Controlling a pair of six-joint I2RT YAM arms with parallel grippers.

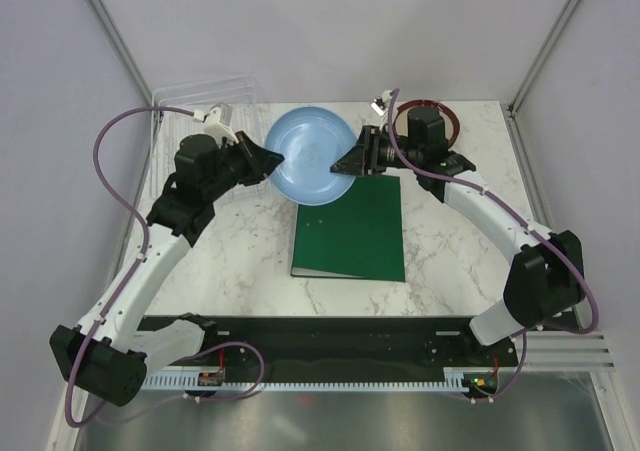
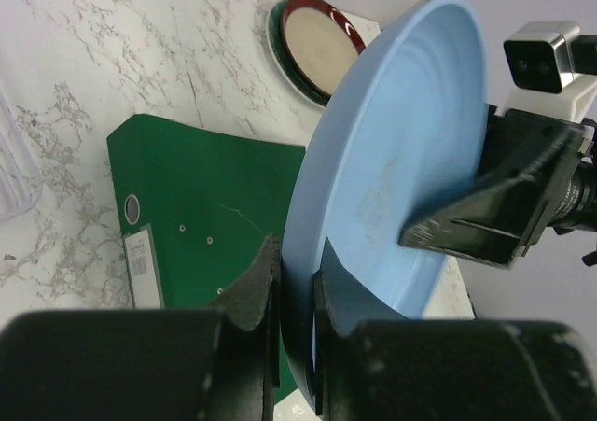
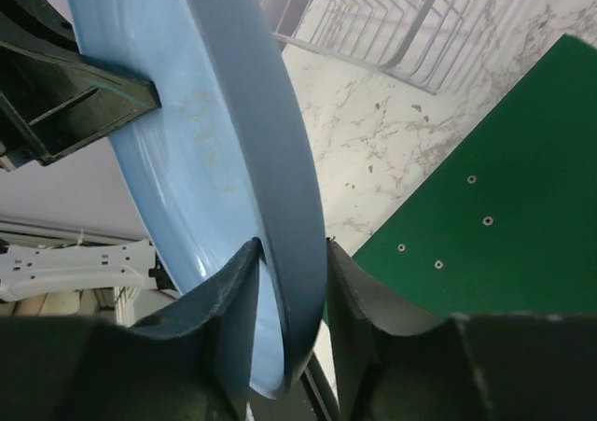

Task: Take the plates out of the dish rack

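A light blue plate hangs tilted above the table's back middle, held between both arms. My left gripper is shut on its left rim; in the left wrist view the fingers pinch the plate edge. My right gripper straddles the opposite rim, and in the right wrist view the fingertips are not yet shut on the plate. A brown-rimmed plate with a cream centre lies on another at the back right, partly hidden by the right arm. The clear dish rack stands at the back left.
A green binder lies flat in the middle of the marble table, just below the held plate. The rack's wire-like dividers show behind the plate in the right wrist view. Cage posts stand at the back corners.
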